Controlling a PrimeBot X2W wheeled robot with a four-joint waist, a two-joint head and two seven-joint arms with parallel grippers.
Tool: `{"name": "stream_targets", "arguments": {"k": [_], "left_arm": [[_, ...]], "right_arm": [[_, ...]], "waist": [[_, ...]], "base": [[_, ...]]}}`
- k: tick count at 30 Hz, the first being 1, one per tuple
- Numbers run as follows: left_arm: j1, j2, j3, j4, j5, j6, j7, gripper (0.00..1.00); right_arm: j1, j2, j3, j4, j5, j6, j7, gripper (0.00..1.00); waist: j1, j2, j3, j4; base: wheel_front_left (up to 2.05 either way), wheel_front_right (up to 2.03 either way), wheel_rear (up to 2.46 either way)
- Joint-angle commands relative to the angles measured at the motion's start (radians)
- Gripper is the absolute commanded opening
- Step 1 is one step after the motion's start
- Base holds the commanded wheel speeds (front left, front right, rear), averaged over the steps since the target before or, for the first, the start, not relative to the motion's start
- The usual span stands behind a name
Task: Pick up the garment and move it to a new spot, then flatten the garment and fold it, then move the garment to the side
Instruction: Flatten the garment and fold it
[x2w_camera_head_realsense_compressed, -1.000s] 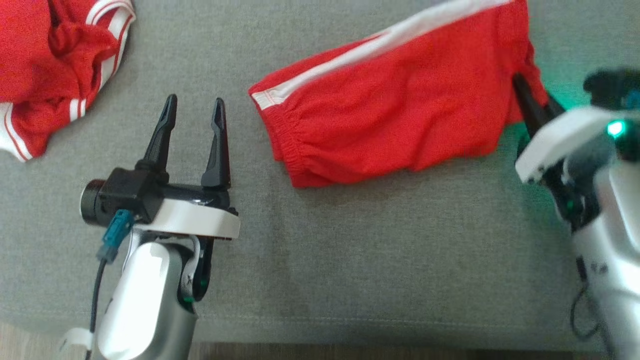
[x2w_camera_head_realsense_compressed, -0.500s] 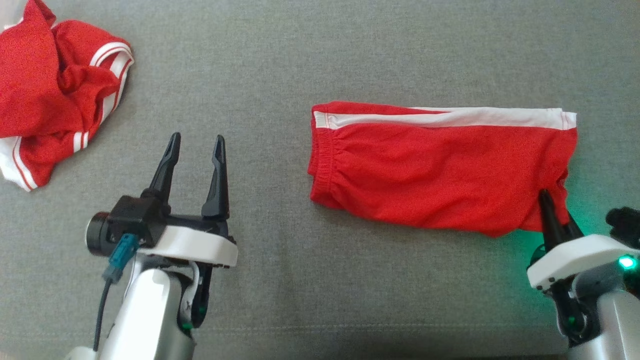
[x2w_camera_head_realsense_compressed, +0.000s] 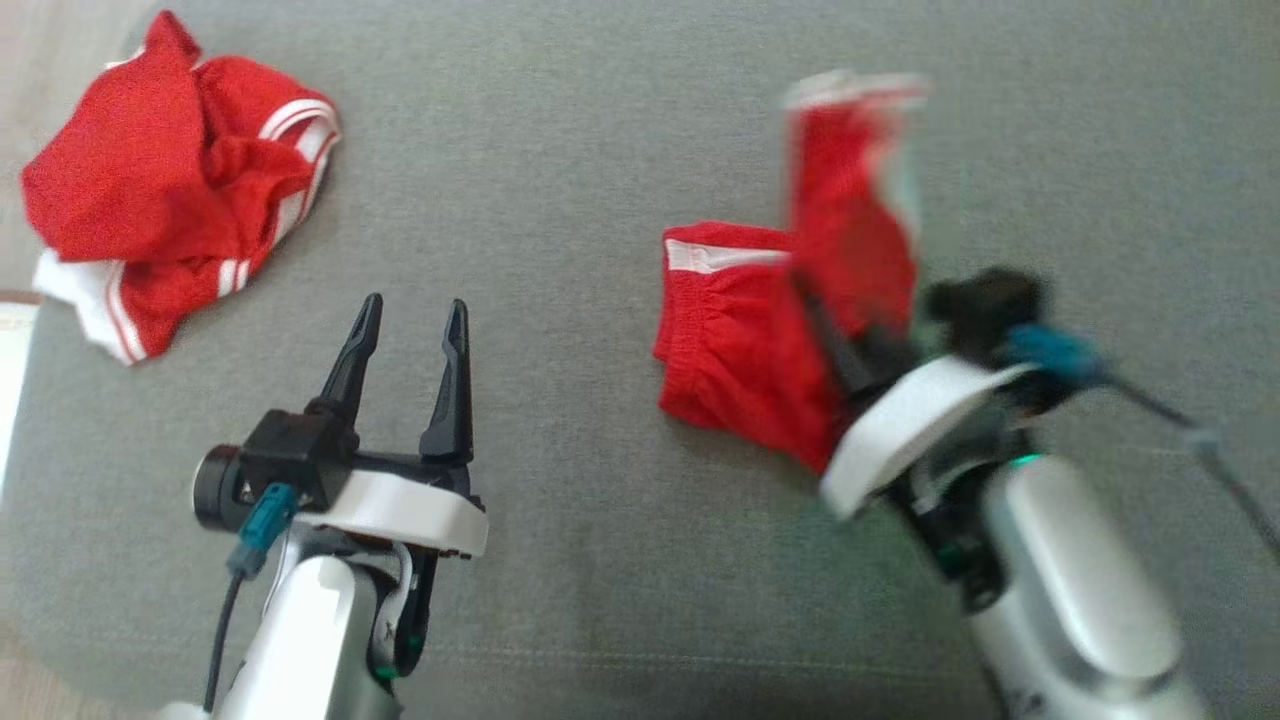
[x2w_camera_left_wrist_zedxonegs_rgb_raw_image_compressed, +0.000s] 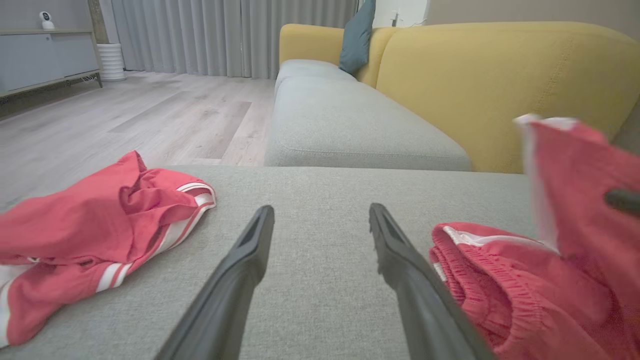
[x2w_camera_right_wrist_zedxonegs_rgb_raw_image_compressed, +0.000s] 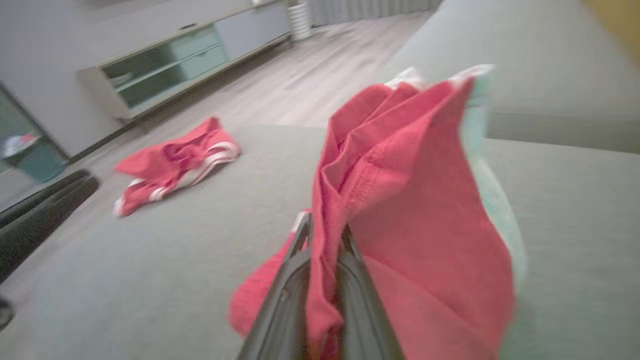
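The garment (x2w_camera_head_realsense_compressed: 740, 350), red shorts with a white side stripe, lies on the grey cushion right of centre with its waistband to the left. My right gripper (x2w_camera_head_realsense_compressed: 825, 320) is shut on its right end and holds that end lifted and swung leftward over the rest; the raised part (x2w_camera_right_wrist_zedxonegs_rgb_raw_image_compressed: 410, 190) is blurred. In the right wrist view the red cloth sits pinched between the two dark fingers (x2w_camera_right_wrist_zedxonegs_rgb_raw_image_compressed: 295, 280). My left gripper (x2w_camera_head_realsense_compressed: 415, 315) stands open over bare cushion, left of the shorts (x2w_camera_left_wrist_zedxonegs_rgb_raw_image_compressed: 505, 280), holding nothing.
A second red garment with white stripes (x2w_camera_head_realsense_compressed: 170, 220) lies crumpled at the cushion's far left, near its edge. The grey cushion (x2w_camera_head_realsense_compressed: 560, 180) spreads between them. Beyond are a yellow sofa back (x2w_camera_left_wrist_zedxonegs_rgb_raw_image_compressed: 500, 85), another grey seat (x2w_camera_left_wrist_zedxonegs_rgb_raw_image_compressed: 345, 125) and wood floor (x2w_camera_left_wrist_zedxonegs_rgb_raw_image_compressed: 150, 110).
My right gripper has carried the shorts' right end up and leftward over the rest, from lying flat half a second ago. The head camera has shifted. The left gripper stays open.
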Motion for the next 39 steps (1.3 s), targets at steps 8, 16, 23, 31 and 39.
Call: {"name": "stream_targets", "arguments": {"k": [8, 16, 23, 31, 39], "left_arm": [[-0.017, -0.001, 0.007, -0.031, -0.019, 0.008, -0.005, 1.00], [-0.012, -0.002, 0.012, -0.033, -0.016, 0.015, -0.005, 1.00], [-0.002, 0.011, 0.029, -0.037, 0.000, 0.023, -0.005, 1.00], [0.027, 0.041, 0.062, -0.048, 0.005, 0.040, -0.005, 1.00], [0.040, 0.064, 0.070, -0.054, 0.005, 0.048, -0.001, 1.00]], "right_arm": [[0.012, 0.035, 0.179, 0.110, 0.068, 0.004, 0.006, 0.00], [-0.008, 0.039, 0.214, 0.117, 0.067, 0.004, -0.111, 1.00], [0.023, 0.005, 0.133, -0.008, 0.033, 0.004, -0.291, 1.00], [0.207, -0.024, -0.244, -0.117, -0.043, 0.004, -0.303, 1.00], [0.328, -0.001, -0.359, -0.202, -0.067, 0.004, -0.263, 1.00]], "waist": [[0.0001, -0.0001, 0.006, 0.063], [0.0001, -0.0001, 0.006, 0.051], [0.0001, -0.0001, -0.010, 0.007], [0.0001, -0.0001, -0.035, -0.055], [0.0001, -0.0001, -0.042, -0.098]], "base": [[0.00, 0.00, 0.00], [0.00, 0.00, 0.00], [0.00, 0.00, 0.00], [0.00, 0.00, 0.00], [0.00, 0.00, 0.00]]}}
